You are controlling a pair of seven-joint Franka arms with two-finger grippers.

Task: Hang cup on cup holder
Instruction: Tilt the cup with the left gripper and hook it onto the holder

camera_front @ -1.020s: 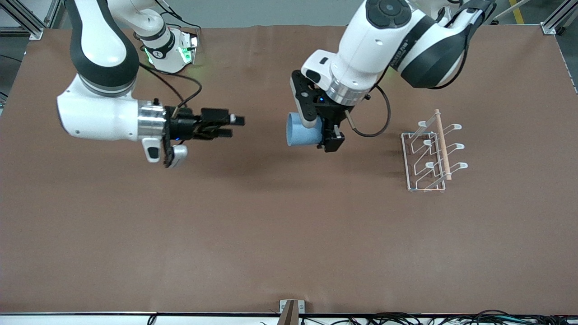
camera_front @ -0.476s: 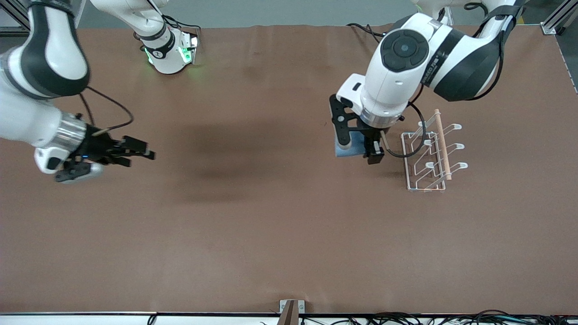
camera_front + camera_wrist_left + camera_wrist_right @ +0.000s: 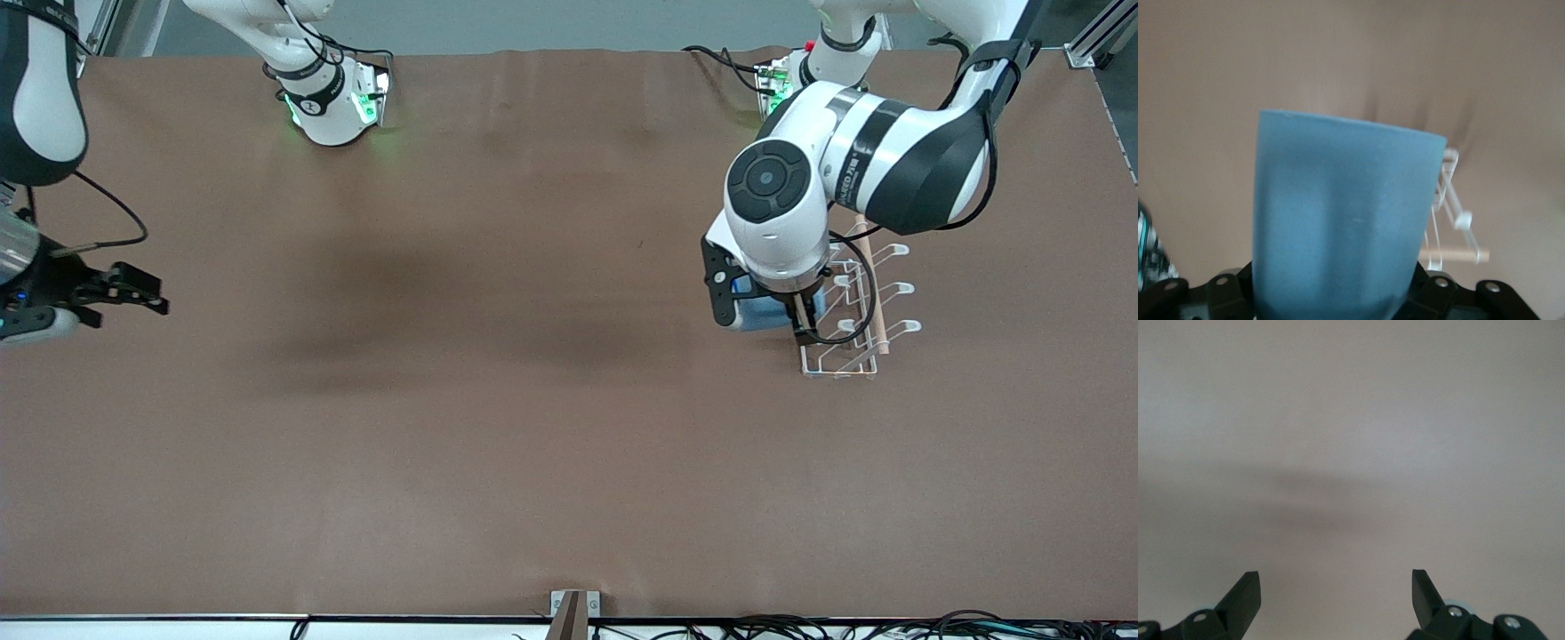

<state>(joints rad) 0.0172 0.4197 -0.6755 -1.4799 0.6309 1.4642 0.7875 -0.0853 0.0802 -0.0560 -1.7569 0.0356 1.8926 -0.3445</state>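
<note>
Beside the wire cup holder (image 3: 840, 351): smooth tapered cup (image 3: 1338, 220).

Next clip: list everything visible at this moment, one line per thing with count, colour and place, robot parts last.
cup: one, light blue, held in the left gripper over the table, at the cup holder's edge.
cup holder: one, white wire with a light wooden rod, on the table toward the left arm's end.
table: one, brown surface, under everything.
left gripper: one, black, shut on the cup, beside the cup holder.
right gripper: one, black, open, holding nothing, over the right arm's end of the table; this arm is moving outward.
</note>
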